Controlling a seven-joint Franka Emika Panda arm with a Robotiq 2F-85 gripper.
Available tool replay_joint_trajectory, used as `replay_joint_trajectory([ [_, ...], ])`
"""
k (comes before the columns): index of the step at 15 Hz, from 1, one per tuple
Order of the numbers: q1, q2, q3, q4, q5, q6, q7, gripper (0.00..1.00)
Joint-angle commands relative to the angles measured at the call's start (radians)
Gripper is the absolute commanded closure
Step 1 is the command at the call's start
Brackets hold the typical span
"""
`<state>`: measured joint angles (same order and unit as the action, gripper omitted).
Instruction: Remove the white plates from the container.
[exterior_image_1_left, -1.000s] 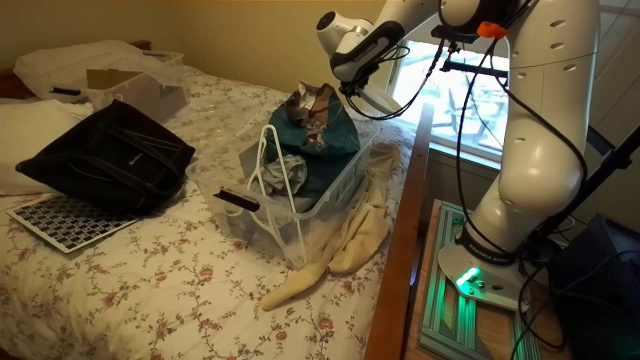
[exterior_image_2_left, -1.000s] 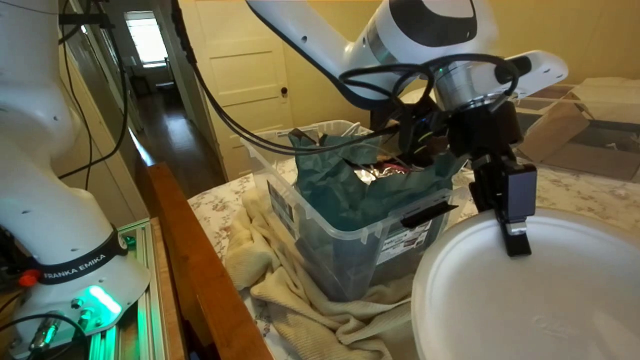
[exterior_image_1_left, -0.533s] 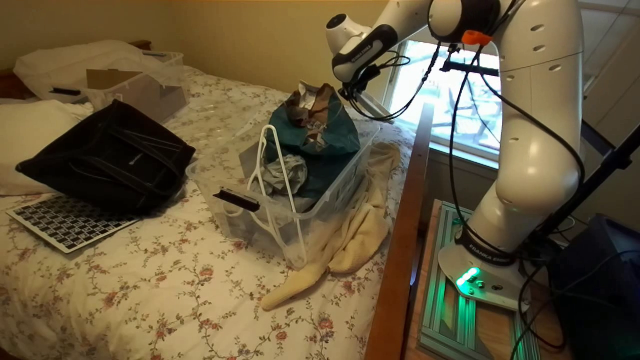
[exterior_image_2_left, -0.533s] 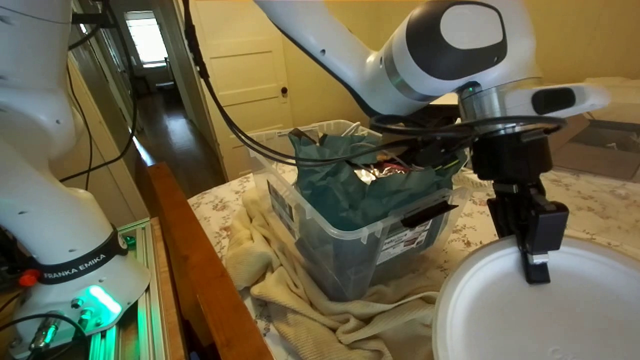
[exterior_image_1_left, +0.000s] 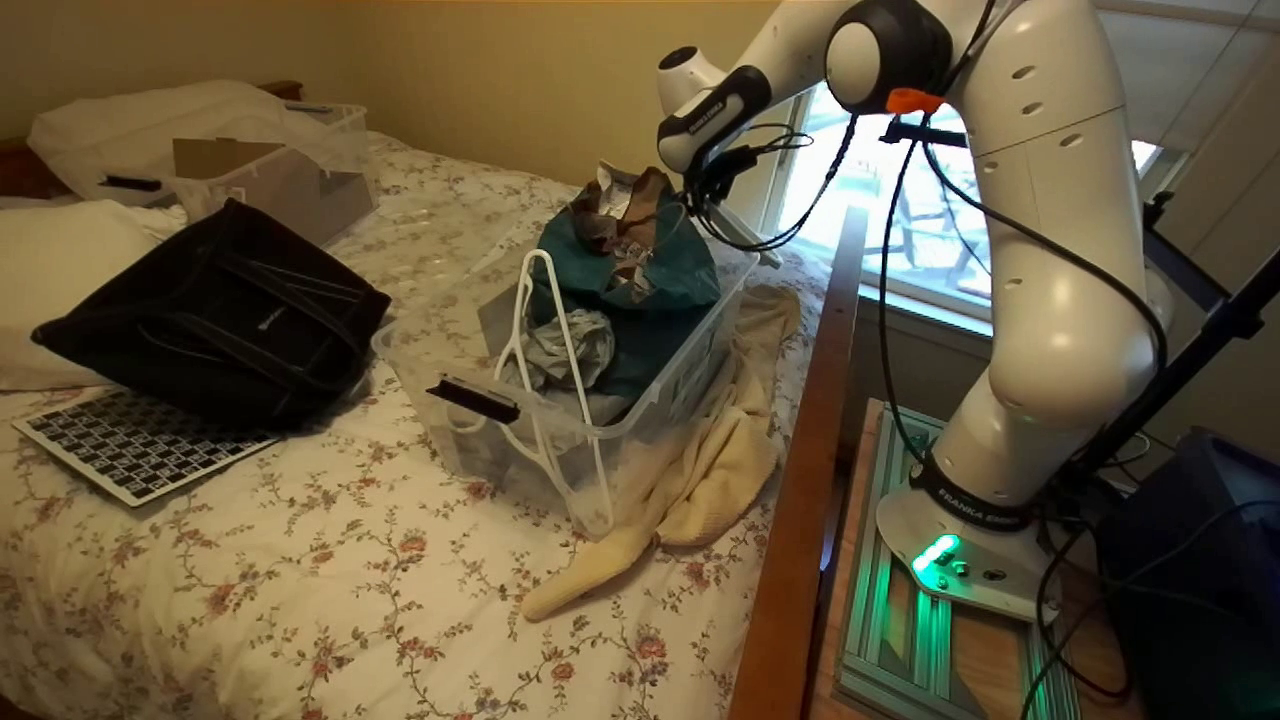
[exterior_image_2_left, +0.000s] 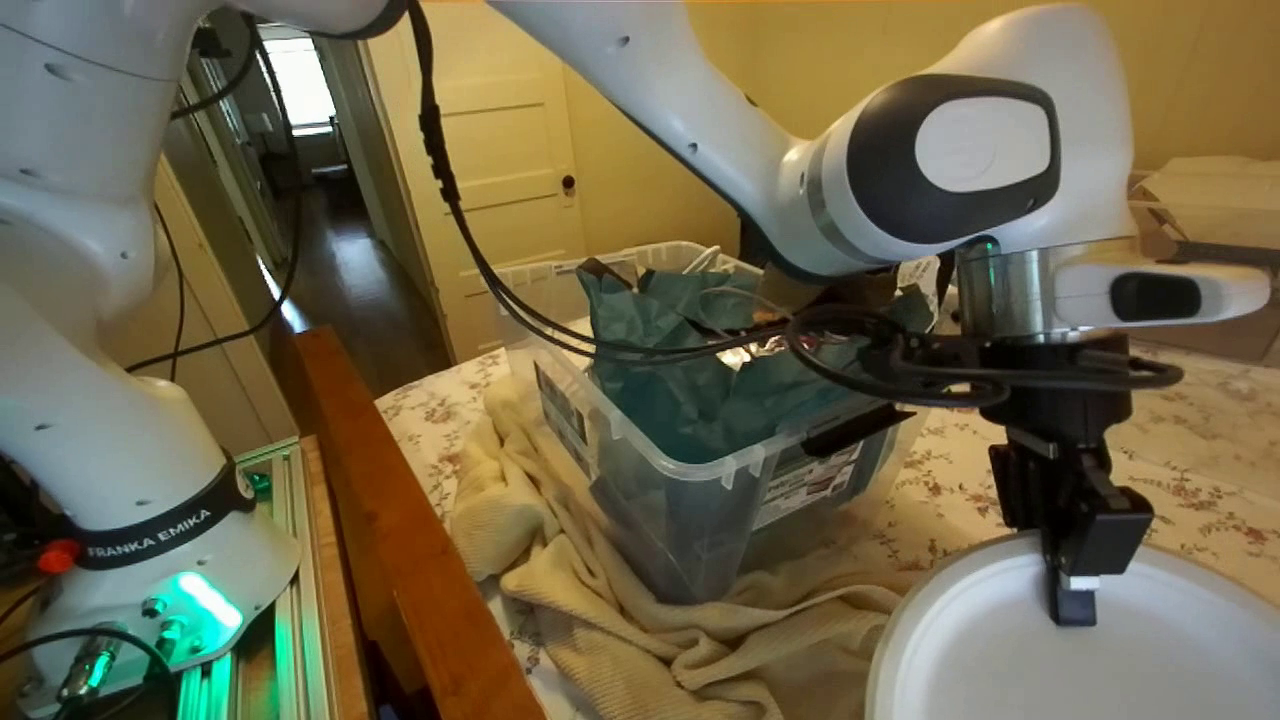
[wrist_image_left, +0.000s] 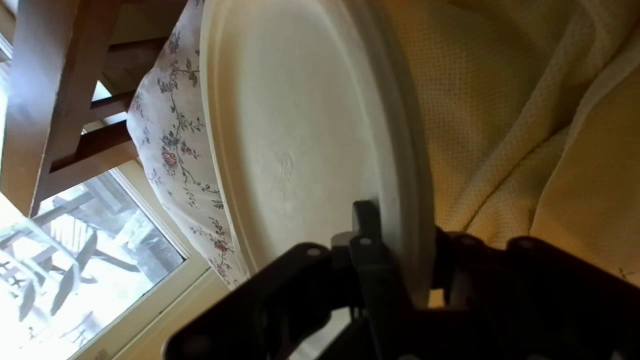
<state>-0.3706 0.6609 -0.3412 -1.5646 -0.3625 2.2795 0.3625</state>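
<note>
The white plates (exterior_image_2_left: 1010, 650) are held as a stack outside the container, on edge, in front of its near end in an exterior view; the frame cuts off their lower part. My gripper (exterior_image_2_left: 1068, 585) is shut on their upper rim, one black finger on each side. In the wrist view the gripper (wrist_image_left: 402, 235) grips the plates (wrist_image_left: 300, 125) near their edge, with several rims layered. The clear container (exterior_image_2_left: 680, 467) stands on the bed and also shows in an exterior view (exterior_image_1_left: 660, 400). Whether the plates touch the bed is hidden.
Teal paper (exterior_image_2_left: 680, 390) fills the container. A white hanger (exterior_image_1_left: 535, 350) leans over its wall. A cream blanket (exterior_image_2_left: 640, 640) lies beside and under the container. A wooden bed rail (exterior_image_2_left: 400, 520) runs between bed and robot base. A black bag (exterior_image_1_left: 220, 310) lies on the bed.
My gripper has moved down and a little away from the container, carrying the plates lower. The gripper has turned more upright. The container has not moved.
</note>
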Motion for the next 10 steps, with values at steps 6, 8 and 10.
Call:
replay_joint_trajectory([
  [6,-0.029,0.115,-0.013,0.157,0.130,-0.032,-0.064,0.57],
  [8,-0.037,0.127,-0.012,0.177,0.145,-0.039,-0.074,0.50],
  [10,-0.042,0.130,-0.010,0.185,0.156,-0.039,-0.087,0.37],
])
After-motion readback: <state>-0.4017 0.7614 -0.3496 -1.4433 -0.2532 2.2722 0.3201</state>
